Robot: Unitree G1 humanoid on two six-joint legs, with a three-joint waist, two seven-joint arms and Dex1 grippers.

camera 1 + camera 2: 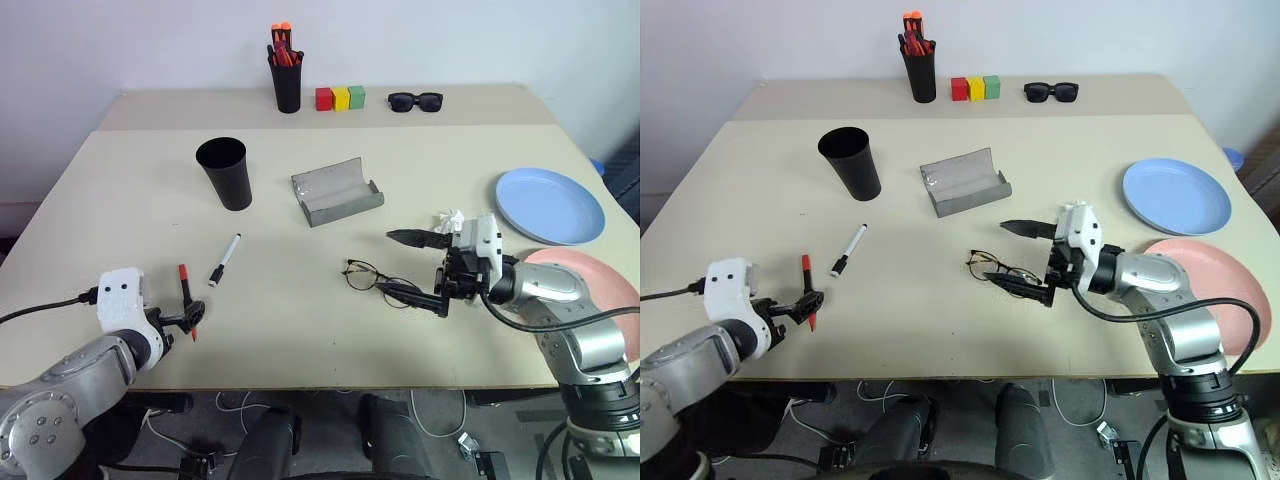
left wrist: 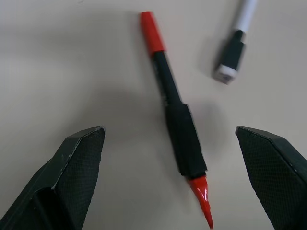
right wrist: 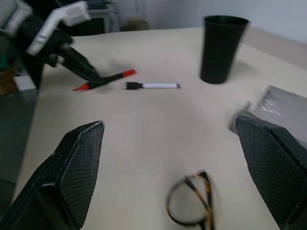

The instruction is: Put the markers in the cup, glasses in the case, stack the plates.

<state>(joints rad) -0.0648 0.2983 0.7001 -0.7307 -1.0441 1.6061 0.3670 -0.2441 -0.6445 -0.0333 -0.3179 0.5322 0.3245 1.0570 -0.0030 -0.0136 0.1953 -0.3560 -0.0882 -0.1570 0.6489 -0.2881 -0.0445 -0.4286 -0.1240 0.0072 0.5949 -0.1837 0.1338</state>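
Between the spread, empty jaws of the left gripper [image 2: 168, 191] the red-capped marker [image 2: 175, 120] is seen on the table, its long axis running away from them. The right gripper [image 1: 418, 270], likewise open and empty, is placed just beside the eyeglasses [image 1: 372, 275]; the left is judged nearer the marker.

Beige table [image 1: 300, 330] against a plain white wall [image 1: 450, 40]

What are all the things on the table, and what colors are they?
Cup: one, black, upright, left of middle.
Case: one, grey, open, middle.
Markers: two, red-capped, white, lying near left.
Glasses: one, dark frame, near middle.
Plates: two, blue, pink, right.
Pen pot: one, black, back.
Blocks: three; red, yellow, green; back.
Sunglasses: one, black, back.
Left gripper: open, over red-capped marker.
Right gripper: open, by glasses.
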